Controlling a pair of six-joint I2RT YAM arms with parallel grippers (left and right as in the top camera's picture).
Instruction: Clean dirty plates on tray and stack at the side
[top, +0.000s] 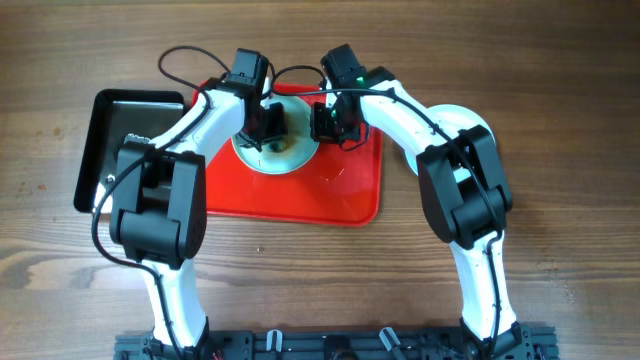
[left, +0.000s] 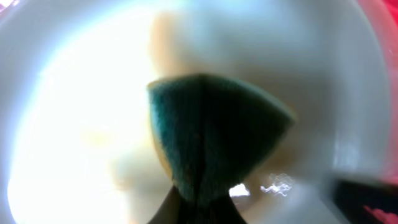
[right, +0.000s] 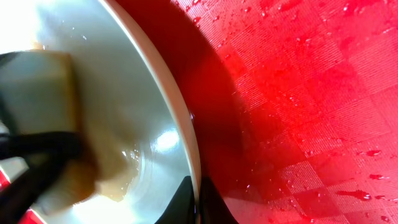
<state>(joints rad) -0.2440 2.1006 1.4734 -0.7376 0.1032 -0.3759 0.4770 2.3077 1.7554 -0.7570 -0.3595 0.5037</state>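
A pale plate (top: 283, 155) sits on the red tray (top: 345, 195), at its far middle. My left gripper (top: 268, 128) is shut on a dark green sponge (left: 211, 137) and presses it onto the plate's inside (left: 74, 124). My right gripper (top: 328, 125) is shut on the plate's rim (right: 186, 134), one finger inside and one outside. Brownish watery residue (right: 115, 180) lies in the plate. A second white plate (top: 462, 120) lies on the table to the right, partly hidden by my right arm. A third plate is not in view.
A black glossy tray (top: 110, 140) lies left of the red tray. The red tray's surface (right: 311, 124) is wet with droplets. Both arms cross over the far half of the red tray.
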